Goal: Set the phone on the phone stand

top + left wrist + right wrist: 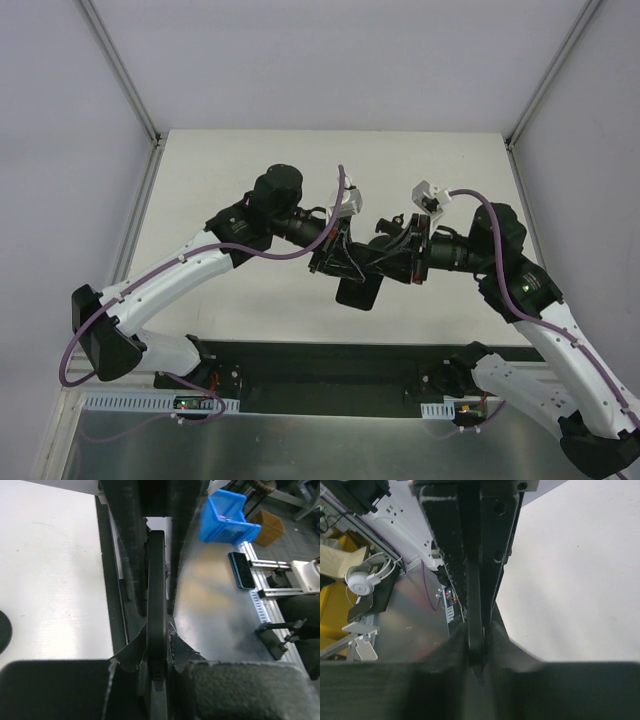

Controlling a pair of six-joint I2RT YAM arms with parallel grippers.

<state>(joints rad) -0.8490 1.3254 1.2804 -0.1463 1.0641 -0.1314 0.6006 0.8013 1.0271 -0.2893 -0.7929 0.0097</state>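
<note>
Looking along the right gripper [476,632], dark and blurred across the bottom, jaws opening loosely around the phone [473,575]. Seen edge-on there as a thin black strip running straight up the middle to the top edge. Flanked higher up by the left gripper [479,611], facing from the opposite side, rough black pads [442,545] pressed against both faces of the same slab. To the right, pale table [580,580]. To the left, a dull metal sheet [405,625], a white arm link [402,517], a purple cable [427,582], white headphones [362,577] resting on a black block [370,602], and something yellow [329,620] at the frame's edge.
</note>
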